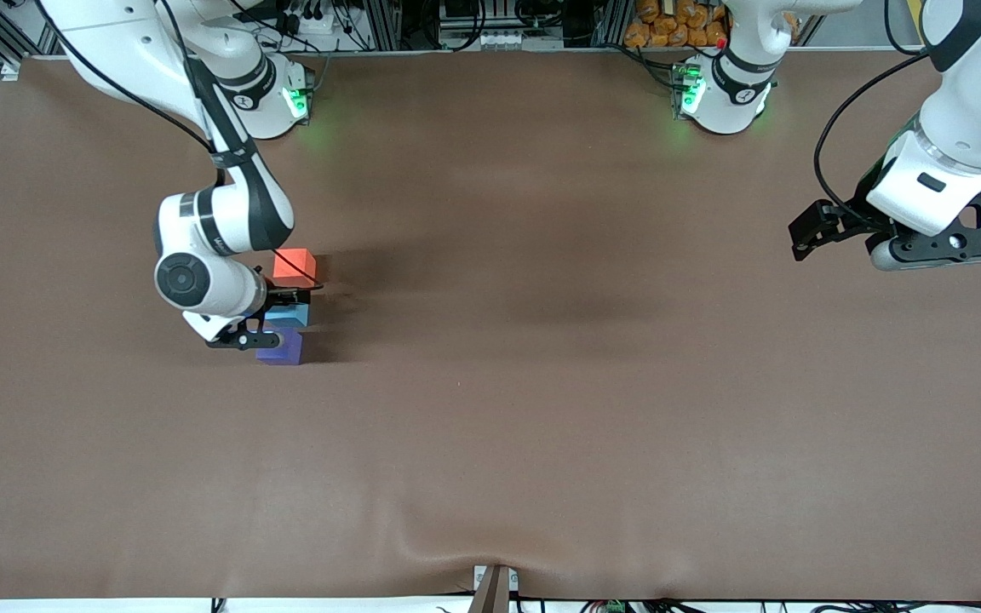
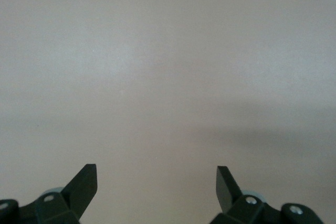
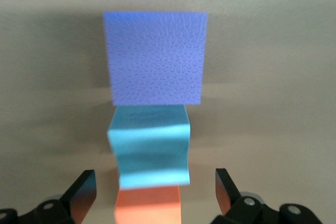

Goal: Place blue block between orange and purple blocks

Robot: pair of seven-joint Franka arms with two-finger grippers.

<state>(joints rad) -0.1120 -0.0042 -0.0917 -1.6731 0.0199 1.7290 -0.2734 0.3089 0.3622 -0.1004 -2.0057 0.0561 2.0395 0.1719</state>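
Three cubes stand in a row at the right arm's end of the table. The orange block (image 1: 294,266) is farthest from the front camera, the blue block (image 1: 288,316) is in the middle, and the purple block (image 1: 280,347) is nearest. My right gripper (image 1: 267,318) is open just over the blue block, and its fingers touch nothing. In the right wrist view the purple block (image 3: 155,59), blue block (image 3: 149,145) and orange block (image 3: 148,205) line up, with the right gripper (image 3: 156,187) spread wide on either side. My left gripper (image 1: 801,238) waits open and empty over bare table, as the left wrist view (image 2: 157,182) also shows.
The brown table cover (image 1: 542,383) stretches across the whole view. The arm bases (image 1: 716,94) stand along the edge farthest from the front camera.
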